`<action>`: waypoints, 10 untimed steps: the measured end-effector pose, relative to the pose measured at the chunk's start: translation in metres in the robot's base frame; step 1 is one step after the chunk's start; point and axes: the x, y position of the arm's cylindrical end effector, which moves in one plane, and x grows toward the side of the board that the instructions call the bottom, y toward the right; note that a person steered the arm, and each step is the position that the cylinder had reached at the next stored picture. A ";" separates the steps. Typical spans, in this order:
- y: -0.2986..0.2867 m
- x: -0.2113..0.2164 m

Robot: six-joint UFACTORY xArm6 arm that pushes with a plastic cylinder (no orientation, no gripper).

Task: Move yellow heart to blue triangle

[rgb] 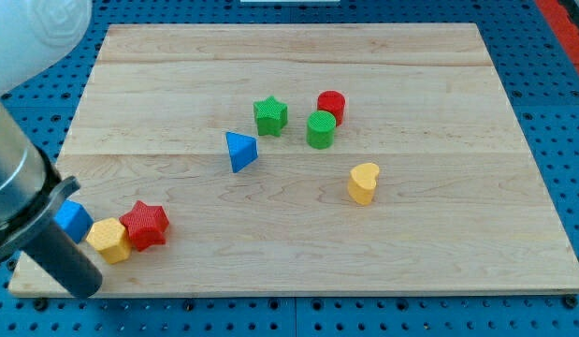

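Observation:
The yellow heart (364, 183) lies right of the board's middle. The blue triangle (240, 152) lies near the middle, to the heart's left and slightly higher, with bare wood between them. My tip (83, 286) is at the board's bottom-left corner, far left of both. It sits just below a blue block (74, 220) and a yellow hexagon (109, 240); I cannot tell whether it touches them.
A red star (145, 225) sits against the yellow hexagon at the bottom left. A green star (270, 115), a green cylinder (321, 129) and a red cylinder (331, 105) cluster above the triangle and heart. The wooden board (439, 281) rests on a blue pegboard.

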 end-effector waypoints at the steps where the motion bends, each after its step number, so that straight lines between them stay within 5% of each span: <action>1: 0.014 -0.020; 4: -0.049 0.004; 5: -0.031 0.002; 7: 0.152 -0.018; 9: 0.185 -0.069; 10: 0.234 -0.035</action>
